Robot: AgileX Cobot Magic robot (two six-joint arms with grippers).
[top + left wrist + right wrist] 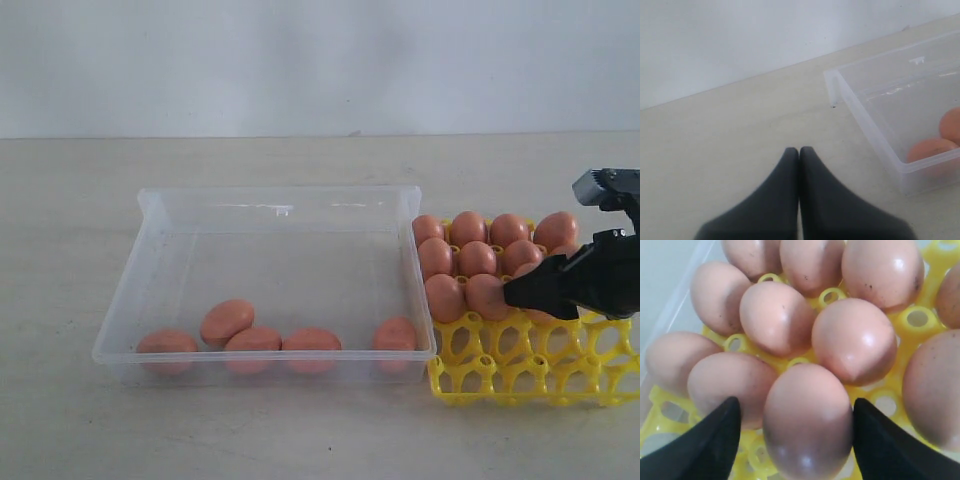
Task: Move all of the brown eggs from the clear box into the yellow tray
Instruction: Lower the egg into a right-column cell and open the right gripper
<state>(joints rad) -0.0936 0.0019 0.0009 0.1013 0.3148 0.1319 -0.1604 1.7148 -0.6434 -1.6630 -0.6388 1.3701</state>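
Yellow tray (520, 385) lattice sits closest, on the tabletop (300, 430), just beside the right wall of the clear box (280, 192). Brown eggs (478, 258), orange-brown with faint dark speckles, fill its rear cups; the front cups stand open. Five more eggs lie along the box's near wall. Right end effector (795, 405) is released: its fingers stand apart on either side of one seated egg (807, 425). It hides part of the tray, so the tray count is uncertain. Left end effector (799, 150) is clenched on nothing, above the tabletop near a box corner.
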